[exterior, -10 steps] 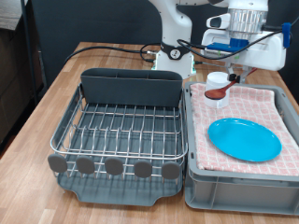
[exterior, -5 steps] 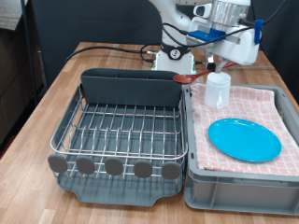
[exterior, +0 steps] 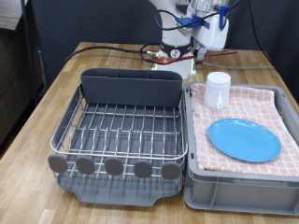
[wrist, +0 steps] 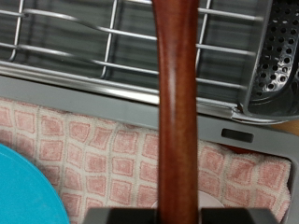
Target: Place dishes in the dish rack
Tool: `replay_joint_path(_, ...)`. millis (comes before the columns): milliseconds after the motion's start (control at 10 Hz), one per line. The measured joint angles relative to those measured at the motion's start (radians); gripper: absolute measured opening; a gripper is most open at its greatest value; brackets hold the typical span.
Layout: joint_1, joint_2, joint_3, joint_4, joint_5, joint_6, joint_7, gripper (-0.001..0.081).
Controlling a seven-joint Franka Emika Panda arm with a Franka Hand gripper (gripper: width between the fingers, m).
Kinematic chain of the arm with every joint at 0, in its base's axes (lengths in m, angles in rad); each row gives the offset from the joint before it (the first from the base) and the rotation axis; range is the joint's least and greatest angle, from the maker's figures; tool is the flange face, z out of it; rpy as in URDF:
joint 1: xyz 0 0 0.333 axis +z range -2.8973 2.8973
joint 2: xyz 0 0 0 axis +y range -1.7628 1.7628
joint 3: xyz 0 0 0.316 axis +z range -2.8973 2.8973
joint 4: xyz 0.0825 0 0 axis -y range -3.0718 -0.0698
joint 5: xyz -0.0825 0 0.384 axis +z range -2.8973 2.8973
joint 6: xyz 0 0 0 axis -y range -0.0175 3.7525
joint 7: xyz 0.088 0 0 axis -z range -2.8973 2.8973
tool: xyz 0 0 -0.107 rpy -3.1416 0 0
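Gripper: my gripper [exterior: 198, 54] hung at the far side of the table, above the gap between rack and crate, in the exterior view's upper middle. It was pinching the spoon by its handle.

Spoon: the reddish-brown spoon [wrist: 177, 103] ran straight out from my fingers in the wrist view, a long wooden handle over the scene below. In the exterior view its red-brown bowl and long handle showed beside my gripper, clear of the table.

Rack: the wire rack [exterior: 120, 131] sat on its dark grey tray on the left of the table, with the tall grey caddy [exterior: 130, 87] along its far side and round grey tabs [exterior: 114, 166] along the near edge. No dishes were in it.

Crate: the grey crate [exterior: 245, 191] stood just right of the rack, lined with the pink checked towel [exterior: 254, 104].

Plate: the light-blue plate [exterior: 244, 139] lay flat on the towel, in the near half of the crate.

Mug: the white mug [exterior: 217, 90] stood upside down on the towel at the crate's far left corner, apart from the plate.
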Motion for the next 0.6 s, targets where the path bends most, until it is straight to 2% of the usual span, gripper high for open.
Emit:
replay_joint_path(100,0.001,0.005,0.0,0.003,-0.002,0.0,-0.014,0.0093)
replay_joint_path(300,0.0,0.005,-0.015,0.001,0.007,-0.045,0.022,0.0093)
replay_joint_path(600,-0.007,-0.025,-0.059,-0.028,0.008,-0.096,0.057,0.0093)
